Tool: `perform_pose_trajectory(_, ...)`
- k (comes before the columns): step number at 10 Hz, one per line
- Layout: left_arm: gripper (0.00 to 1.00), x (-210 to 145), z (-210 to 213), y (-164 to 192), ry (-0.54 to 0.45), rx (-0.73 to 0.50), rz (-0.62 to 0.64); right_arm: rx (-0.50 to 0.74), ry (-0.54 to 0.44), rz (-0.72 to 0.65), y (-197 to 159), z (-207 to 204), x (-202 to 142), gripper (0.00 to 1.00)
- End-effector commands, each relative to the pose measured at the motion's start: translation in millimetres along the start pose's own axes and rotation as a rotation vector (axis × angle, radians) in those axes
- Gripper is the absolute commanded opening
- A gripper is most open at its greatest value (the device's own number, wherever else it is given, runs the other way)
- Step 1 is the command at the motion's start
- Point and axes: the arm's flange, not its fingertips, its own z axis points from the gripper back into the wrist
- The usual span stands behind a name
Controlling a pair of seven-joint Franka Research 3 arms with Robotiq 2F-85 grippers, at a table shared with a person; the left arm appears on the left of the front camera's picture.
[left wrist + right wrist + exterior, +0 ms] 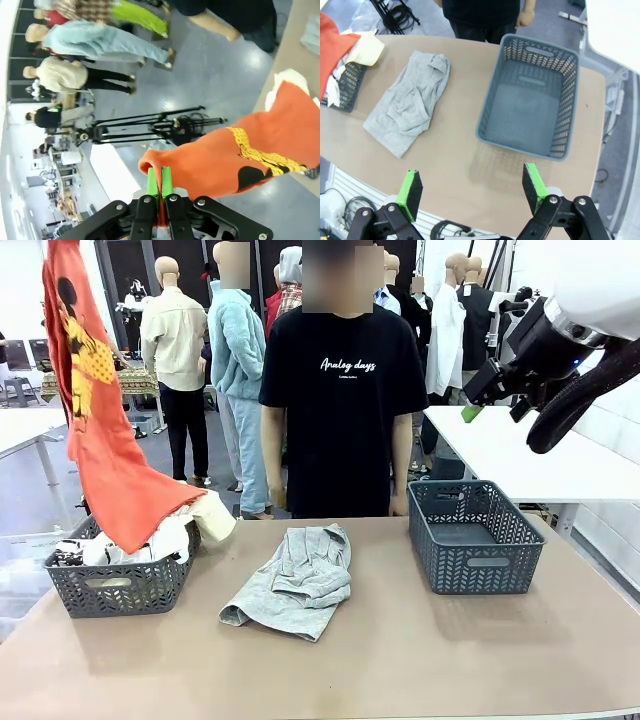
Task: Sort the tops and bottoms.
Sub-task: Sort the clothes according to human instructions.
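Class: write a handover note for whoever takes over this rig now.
Left gripper: shut on the orange-red top, held high, lower end draped over the left basket.
Right gripper: open, high above the table.
Done: cream top and white T-shirt in the left basket.
To do: release the orange-red top; the grey garment, mid-table, probably goes in the right basket.

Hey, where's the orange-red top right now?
Front view, far left: the orange-red top hangs from the left gripper, jaws shut on it, its lower end draped over the left basket beside the cream top.
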Motion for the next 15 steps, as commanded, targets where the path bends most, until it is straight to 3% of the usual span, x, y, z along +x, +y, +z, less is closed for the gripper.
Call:
perform_pose_trajectory(1,0.0,-7,9,-44,0.021,-0.064,-0.082,-0.004,0.007,-0.013,0,-1,-3,1.0)
perform_pose_trajectory(2,0.0,-3,9,-51,0.012,-0.079,-0.099,-0.004,0.007,-0.013,0,-1,-3,1.0)
perform_pose_trajectory(3,0.0,-3,15,-37,-0.001,-0.132,-0.068,-0.004,0.007,-0.013,0,-1,-3,1.0)
perform_pose_trajectory(4,0.0,17,0,-17,0.01,-0.083,-0.054,-0.004,0.007,-0.013,0,-1,-3,1.0)
perform_pose_trajectory(8,0.0,18,-1,-21,0.013,-0.11,-0.057,-0.004,0.007,-0.013,0,-1,-3,1.0)
perform_pose_trajectory(10,0.0,25,-46,-74,0.144,-0.228,-0.021,-0.004,0.007,-0.013,0,-1,-3,1.0)
perform_pose_trajectory(11,0.0,15,-76,-105,0.301,-0.255,0.045,-0.004,0.007,-0.013,0,-1,-3,1.0)
perform_pose_trajectory(12,0.0,9,-100,-135,0.391,-0.304,0.065,-0.004,0.007,-0.013,0,-1,-3,1.0)
perform_pose_trajectory(13,0.0,5,-117,-161,0.407,-0.392,0.055,-0.004,0.007,-0.013,0,-1,-3,1.0)
perform_pose_trajectory(15,0.0,9,-126,-184,0.403,-0.412,0.049,-0.004,0.007,-0.013,0,-1,-3,1.0)
